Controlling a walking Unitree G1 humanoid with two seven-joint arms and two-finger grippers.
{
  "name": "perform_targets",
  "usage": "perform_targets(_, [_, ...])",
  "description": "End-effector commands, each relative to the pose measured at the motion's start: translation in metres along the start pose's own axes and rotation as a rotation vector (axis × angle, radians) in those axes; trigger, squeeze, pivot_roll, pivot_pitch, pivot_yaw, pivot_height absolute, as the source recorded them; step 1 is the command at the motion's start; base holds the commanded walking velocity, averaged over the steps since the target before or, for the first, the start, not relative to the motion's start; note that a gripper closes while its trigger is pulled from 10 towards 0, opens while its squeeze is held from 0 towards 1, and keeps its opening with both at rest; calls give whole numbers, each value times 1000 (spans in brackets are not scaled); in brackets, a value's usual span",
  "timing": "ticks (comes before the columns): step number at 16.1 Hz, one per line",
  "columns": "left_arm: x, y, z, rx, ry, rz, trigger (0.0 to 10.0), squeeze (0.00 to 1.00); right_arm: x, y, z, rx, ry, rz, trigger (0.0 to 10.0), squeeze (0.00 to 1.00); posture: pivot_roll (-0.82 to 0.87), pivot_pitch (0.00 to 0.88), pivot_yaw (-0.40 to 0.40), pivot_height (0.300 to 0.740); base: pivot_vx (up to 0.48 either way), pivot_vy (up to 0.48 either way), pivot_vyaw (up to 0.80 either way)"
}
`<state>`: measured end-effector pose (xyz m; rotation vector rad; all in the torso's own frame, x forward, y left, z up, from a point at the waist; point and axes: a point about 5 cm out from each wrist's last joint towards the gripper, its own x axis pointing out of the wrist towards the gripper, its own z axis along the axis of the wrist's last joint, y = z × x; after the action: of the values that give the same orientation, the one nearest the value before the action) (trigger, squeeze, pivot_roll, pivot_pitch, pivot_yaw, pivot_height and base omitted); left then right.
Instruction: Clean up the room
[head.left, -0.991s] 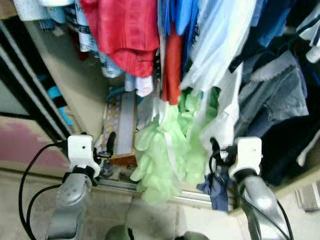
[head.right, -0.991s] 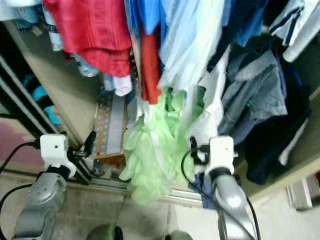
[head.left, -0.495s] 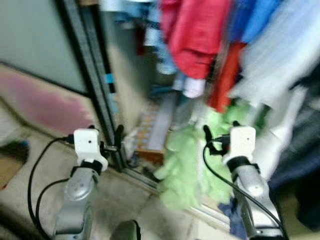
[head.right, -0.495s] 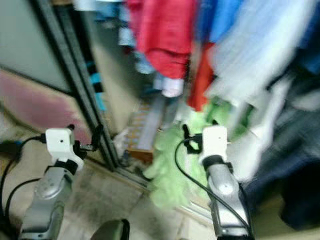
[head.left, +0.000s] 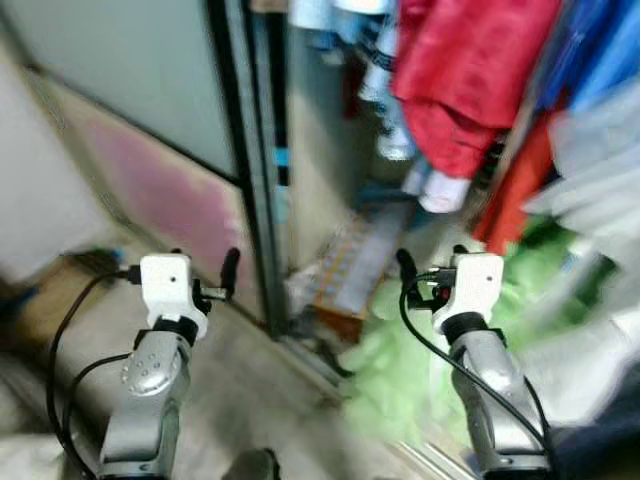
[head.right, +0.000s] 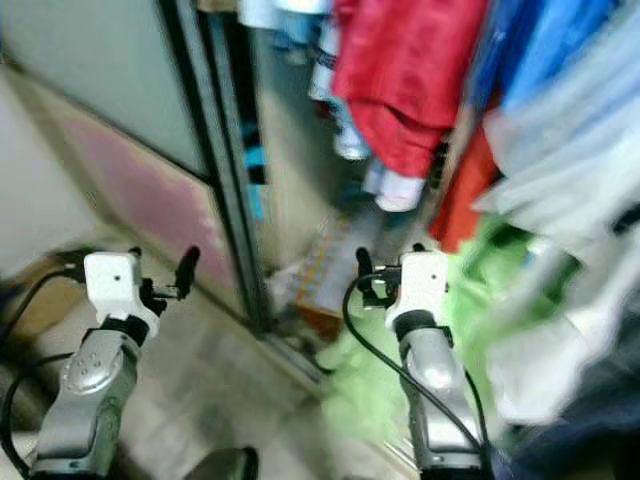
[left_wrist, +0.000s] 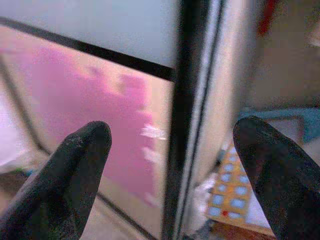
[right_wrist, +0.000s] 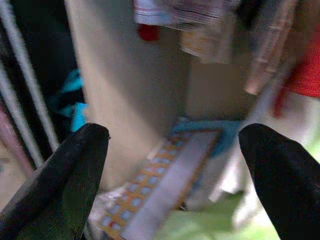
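Facing the open wardrobe, you have the big things first: the sliding door (head.left: 150, 110) fills your ten-to-eleven o'clock, its dark frame post (head.left: 245, 170) running top to bottom near twelve, and the hanging clothes, led by the red garment (head.left: 465, 80), crowd one to two o'clock.

Below them, the pale green garment (head.left: 400, 370) spills out over the door track (head.left: 315, 362) onto the floor (head.left: 230, 400); I judge this the thing to tidy. It lies at about four o'clock in the head view, its long axis running from the hanging rail at upper right down toward the track.

Behind it, a patterned box or board (right_wrist: 150, 190) rests on the wardrobe floor, its length pointing into the cupboard.

Your right claw (head.left: 420, 275) sits just above and beside the green heap, spread wide and holding nothing. Your left claw (head.left: 215, 280) is equally wide and empty, but it points at the frame post, well apart from the garment.

So the right arm is the nearer one: the cloth lies down and slightly to five o'clock of it.
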<state>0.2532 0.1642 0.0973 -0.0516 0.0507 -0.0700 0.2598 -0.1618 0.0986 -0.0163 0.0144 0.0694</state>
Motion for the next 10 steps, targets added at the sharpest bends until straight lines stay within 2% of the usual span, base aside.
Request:
perform_targets(1, [0,0,-3,-14,25,8,10000,0,1,-2,0,2,5,-7,10000,0,15,12,-4,740,0,0,775])
perform_targets(7, [-4,-6,-2,-1,9,8,10000,0,3,1,1,9,8,41,10000,0,34,23,-43,740,0,0,775])
perform_targets(9, [-8,-3,-6,44,17,44,10000,0,6,2,2,33,3,59,10000,0,39,27,-55,740,0,0,772])
perform_targets(10, [-10,-3,-9,40,35,57,10000,0,7,3,3,48,-1,66,10000,0,39,30,-56,740,0,0,0])
